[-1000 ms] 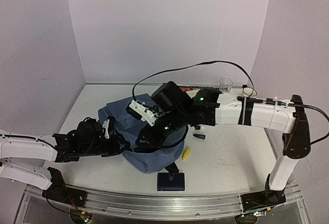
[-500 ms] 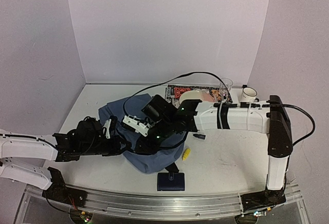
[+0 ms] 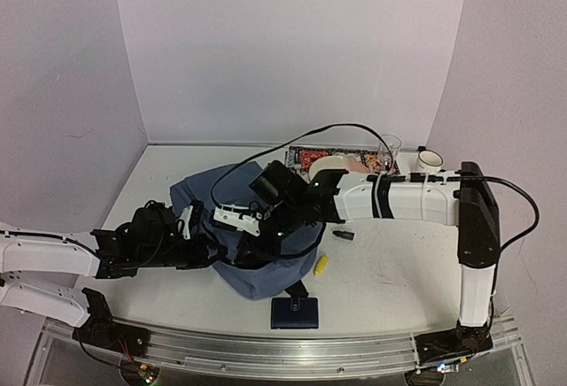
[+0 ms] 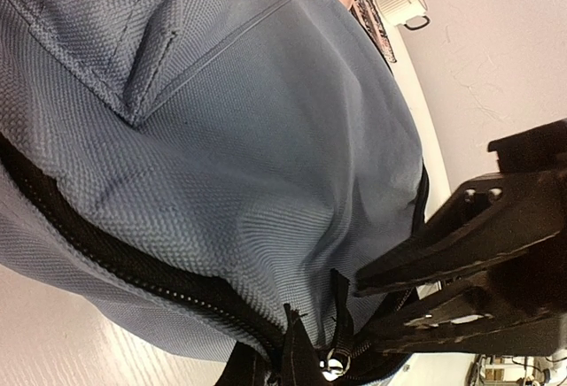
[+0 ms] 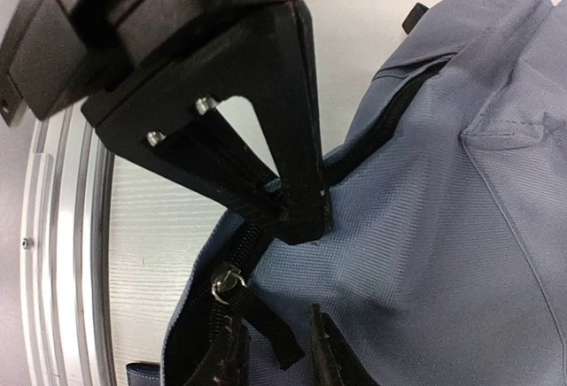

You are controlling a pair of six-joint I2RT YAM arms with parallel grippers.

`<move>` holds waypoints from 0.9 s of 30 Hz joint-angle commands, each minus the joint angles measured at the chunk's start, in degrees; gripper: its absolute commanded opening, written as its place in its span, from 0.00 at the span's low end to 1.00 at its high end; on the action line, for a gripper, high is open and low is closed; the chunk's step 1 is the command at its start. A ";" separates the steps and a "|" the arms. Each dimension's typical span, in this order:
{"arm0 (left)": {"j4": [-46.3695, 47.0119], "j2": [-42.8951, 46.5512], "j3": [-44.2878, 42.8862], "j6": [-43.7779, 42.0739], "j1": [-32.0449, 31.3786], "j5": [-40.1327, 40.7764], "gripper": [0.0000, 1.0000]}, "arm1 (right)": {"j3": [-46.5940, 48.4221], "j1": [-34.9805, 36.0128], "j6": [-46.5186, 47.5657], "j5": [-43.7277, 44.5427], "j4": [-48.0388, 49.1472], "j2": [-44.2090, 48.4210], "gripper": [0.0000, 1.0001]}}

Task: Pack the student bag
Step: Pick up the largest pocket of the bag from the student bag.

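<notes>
The slate-blue student bag (image 3: 266, 273) lies mid-table and fills both wrist views (image 4: 266, 138) (image 5: 443, 227). My left gripper (image 3: 211, 249) (image 4: 275, 365) is shut, pinching the bag's fabric edge beside the black zip; the right wrist view shows its black fingertips (image 5: 297, 216) clamped there. My right gripper (image 3: 255, 246) (image 5: 276, 359) reaches in from the right, open. The black zip pull tab (image 5: 266, 324) with its silver ring (image 5: 226, 281) (image 4: 333, 364) lies between the right gripper's fingers, which do not grip it. The bag's inside is hidden.
A dark navy wallet (image 3: 294, 312) lies in front of the bag. A small yellow item (image 3: 322, 266) and a small black item (image 3: 343, 235) lie to its right. At the back right are a colourful book (image 3: 332, 155), a clear cup (image 3: 388, 146) and a white mug (image 3: 428, 160) (image 4: 400, 1).
My right arm has swung a little left and down over the bag, uncovering the book behind, and is now almost still. The left arm has stayed put.
</notes>
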State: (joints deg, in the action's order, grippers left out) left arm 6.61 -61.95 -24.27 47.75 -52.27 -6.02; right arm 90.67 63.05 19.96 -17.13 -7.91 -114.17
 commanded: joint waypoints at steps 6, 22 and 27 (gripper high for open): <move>3.26 0.37 -2.50 -1.10 -0.14 -2.71 0.00 | -0.70 0.20 6.70 -2.30 -1.09 -2.59 0.28; 2.88 1.04 -2.73 -0.36 -0.13 -2.36 0.00 | 0.51 0.27 8.40 -3.36 -0.91 -4.22 0.05; 1.73 3.25 -0.38 1.11 -0.11 1.26 0.00 | -3.88 0.29 7.47 -0.57 -1.59 1.73 0.00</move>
State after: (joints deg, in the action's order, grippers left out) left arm 6.31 -61.64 -24.27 48.06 -52.27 -6.24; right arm 89.83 63.09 28.06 -18.97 -7.21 -117.97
